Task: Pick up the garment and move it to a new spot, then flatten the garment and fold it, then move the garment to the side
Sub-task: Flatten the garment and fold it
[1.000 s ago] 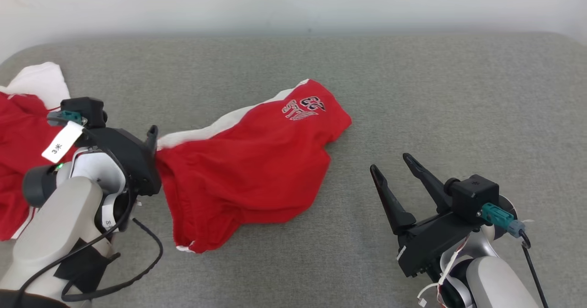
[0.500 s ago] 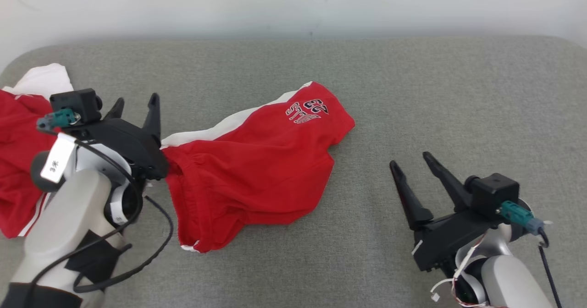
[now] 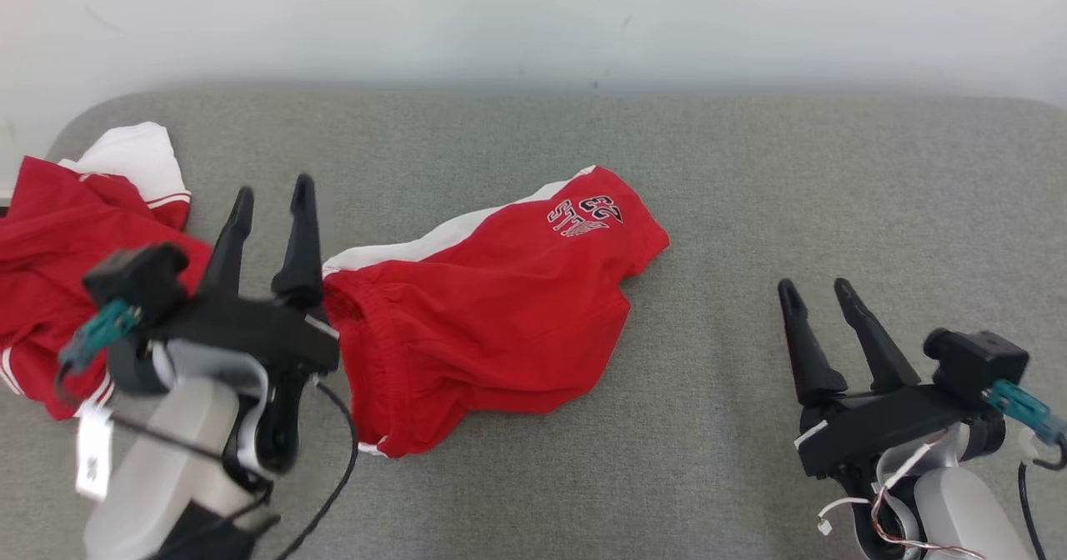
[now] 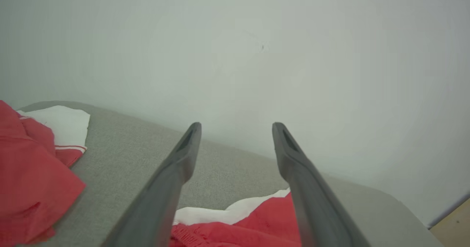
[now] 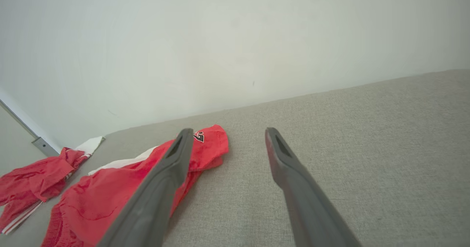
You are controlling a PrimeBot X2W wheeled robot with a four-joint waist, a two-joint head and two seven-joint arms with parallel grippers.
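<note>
The shorts lie crumpled in the middle of the grey pad, with 1 leg reaching toward the wall. They are thin red sports cloth with a white stripe along the far edge and a dark print on the far leg. I judge them very light, limp and a little slippery, so they will sag and bunch when lifted from 1 point only.

The gathered waistband is at the left end. It looks thicker and ribbed, so it is the best place to take hold, with 1 gripper at each end of it. The pad has a woven, rough surface, and I expect the cloth will drag on it and not slide freely.

The left gripper is raised well above the pad, its 2 fingers spread apart with nothing between them. It does not touch the cloth. The right gripper is well apart from the shorts, to the right over bare pad. Its fingers are also spread and empty.

At the far left corner is a pile of similar red and white cloth, apart from the shorts.
</note>
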